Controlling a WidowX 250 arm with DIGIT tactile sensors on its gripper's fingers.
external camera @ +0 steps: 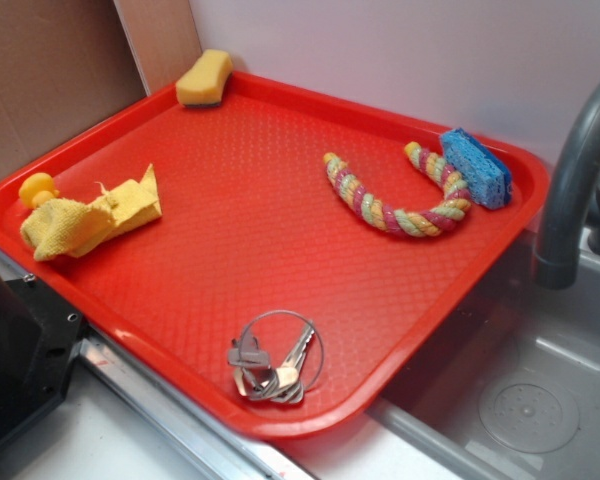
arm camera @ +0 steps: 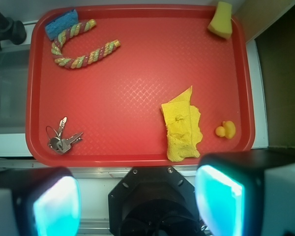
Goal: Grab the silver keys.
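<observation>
Hovering: the claw (arm camera: 137,201) hangs high above the tray's (arm camera: 137,73) near rim, pads (arm camera: 56,206) spread wide apart, pinching nothing.
Keys: the keys (arm camera: 61,140) lie flat on the tray, ahead of the claw and off toward its left pad, near the tray's corner; well apart from the claw.
Cloth: a crumpled yellow cloth (arm camera: 182,128) sits ahead of the right pad.
Duck: a small duck (arm camera: 226,130) rests just beyond the cloth's right side.
Rope: a curved rope (arm camera: 81,46) lies far ahead, left, touching a blue sponge (arm camera: 61,23).
Yellow sponge: a yellow sponge (arm camera: 221,19) sits far ahead, right corner.
</observation>
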